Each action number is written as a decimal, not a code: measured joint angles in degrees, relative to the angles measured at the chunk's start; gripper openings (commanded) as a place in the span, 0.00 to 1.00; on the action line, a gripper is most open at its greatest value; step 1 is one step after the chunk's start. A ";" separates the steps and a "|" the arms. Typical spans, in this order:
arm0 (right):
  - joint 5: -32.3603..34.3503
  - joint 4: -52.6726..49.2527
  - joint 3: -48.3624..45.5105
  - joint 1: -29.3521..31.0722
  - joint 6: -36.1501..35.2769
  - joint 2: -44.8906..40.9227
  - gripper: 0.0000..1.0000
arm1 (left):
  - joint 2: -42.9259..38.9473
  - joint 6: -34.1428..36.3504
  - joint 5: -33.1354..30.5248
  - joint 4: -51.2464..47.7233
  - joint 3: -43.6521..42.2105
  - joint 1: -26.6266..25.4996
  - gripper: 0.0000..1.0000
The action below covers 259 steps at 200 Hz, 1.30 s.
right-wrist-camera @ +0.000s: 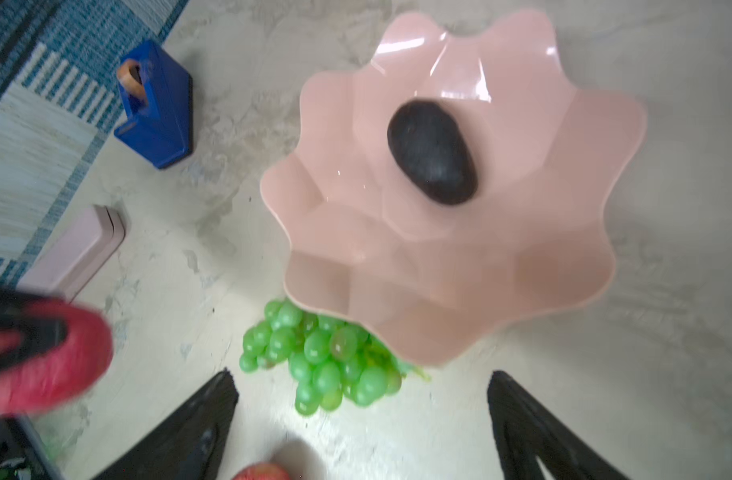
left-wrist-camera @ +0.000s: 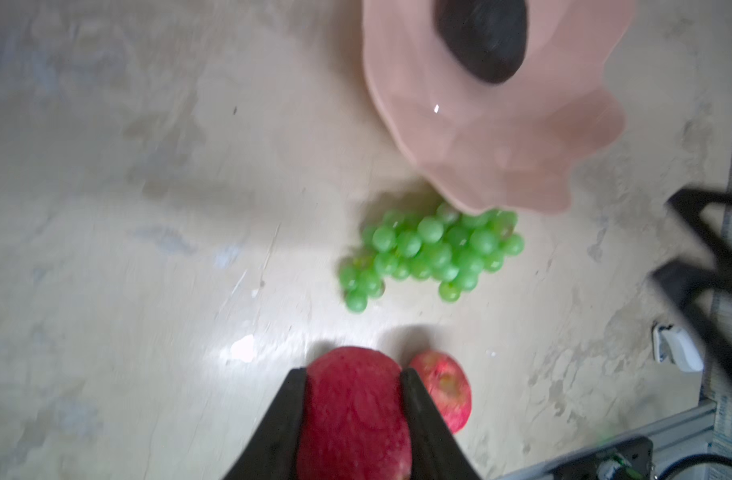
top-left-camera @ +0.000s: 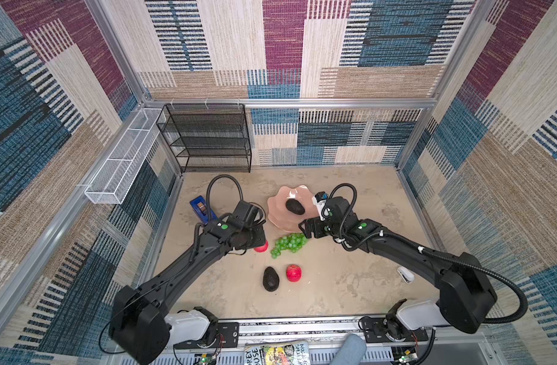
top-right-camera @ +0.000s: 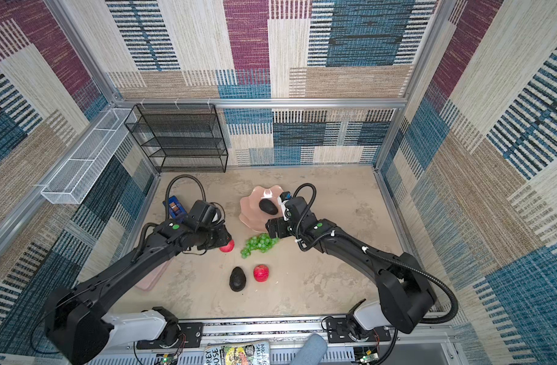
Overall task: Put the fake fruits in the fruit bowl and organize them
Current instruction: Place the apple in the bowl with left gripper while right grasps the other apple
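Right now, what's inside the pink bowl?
One avocado lies in the bowl; nothing else shows. In both top views the right arm covers its right edge.

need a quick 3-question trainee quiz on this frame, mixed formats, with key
1. True or false: the wide salmon-pink scalloped plastic bowl holds one blackish pear-shaped avocado.
2. The left gripper, jaws shut, holds: A a small red apple; B a banana; C a spoon.
3. How many fruits lie loose on the beige tabletop?
Key: 1 true. 2 A. 3 three: glossy green grape bunch, second avocado, second apple.
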 measured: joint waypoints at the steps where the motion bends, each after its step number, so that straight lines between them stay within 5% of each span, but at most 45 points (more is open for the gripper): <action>1: -0.02 -0.04 -0.37 0.09 0.17 -0.26 0.96 | 0.72 0.28 0.04 -0.09 0.79 0.09 0.28; 55: 1.79 -4.22 -7.45 5.90 5.75 -8.98 0.95 | 25.57 8.76 2.40 2.14 25.29 0.63 0.29; 113: 1.81 -5.86 -9.64 8.22 8.24 -11.32 0.95 | 40.06 9.94 5.77 1.99 35.28 0.61 0.32; 167: 0.52 -5.38 -8.79 10.58 8.13 -6.32 0.95 | 46.10 9.42 5.84 2.08 38.05 0.22 0.39; 209: -0.07 -4.33 -6.64 13.66 7.93 -2.34 0.93 | 46.77 8.57 6.03 2.08 38.14 0.22 0.65; 259: -0.50 -4.20 -5.22 17.64 8.39 1.79 0.93 | 42.95 8.39 7.10 1.70 39.23 0.44 0.80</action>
